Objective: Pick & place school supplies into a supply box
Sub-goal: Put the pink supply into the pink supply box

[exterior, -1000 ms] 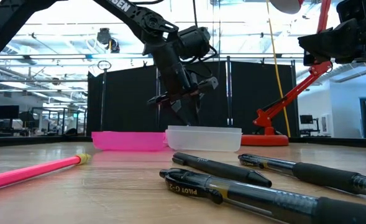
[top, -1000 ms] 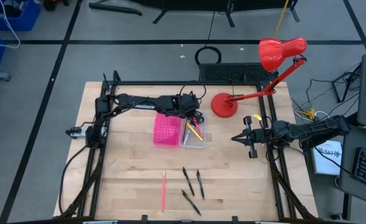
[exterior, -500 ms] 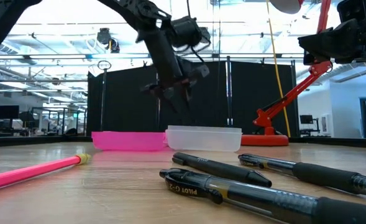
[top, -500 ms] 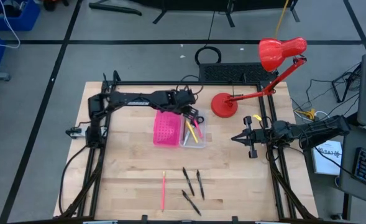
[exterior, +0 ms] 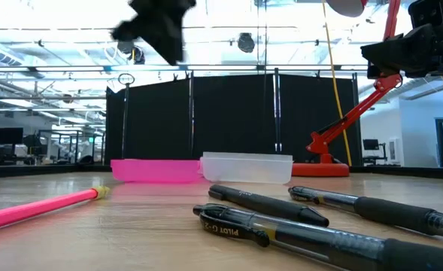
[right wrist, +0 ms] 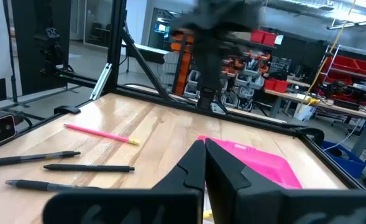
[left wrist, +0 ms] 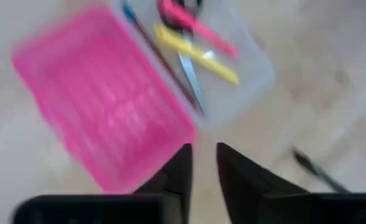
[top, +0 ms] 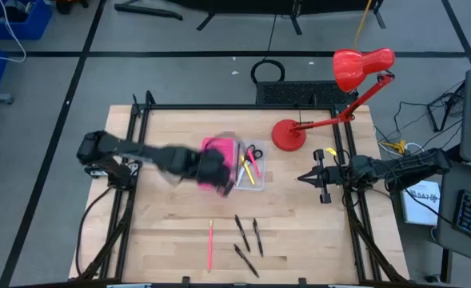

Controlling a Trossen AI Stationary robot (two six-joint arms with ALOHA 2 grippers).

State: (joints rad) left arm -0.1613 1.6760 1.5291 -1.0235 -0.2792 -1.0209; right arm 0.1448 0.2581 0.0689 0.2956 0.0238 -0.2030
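While the left gripper (top: 216,170) hangs blurred above the pink perforated rectangle (top: 217,152), the supply box (top: 252,181) lies just beside it on the side toward the red lamp (top: 287,134). In the left wrist view its 2 fingers (left wrist: 178,168) stand a narrow gap apart with nothing between them, over the bare wood just off the pink rectangle's edge. The box (left wrist: 245,81) sits a little beyond the fingertips, touching the pink rectangle along 1 long side.

Inside the box lie the scissors (left wrist: 189,65), a pink-red pen (left wrist: 198,28), a yellow pencil (left wrist: 195,55) and a blue pen (left wrist: 133,18), the pink-red and yellow ones crossing the scissors.

On the table (top: 163,232), well apart from the left gripper toward the near edge, rest 4 more supplies: a pink pencil (top: 210,244) and 3 black pens (top: 241,232), (top: 257,236), (top: 245,260). In the low view these black pens (exterior: 266,203) lie in front of the box (exterior: 247,167).

The right gripper (top: 303,178) waits at the table's right edge, near the lamp base; its fingers (right wrist: 198,165) are pressed together, empty.
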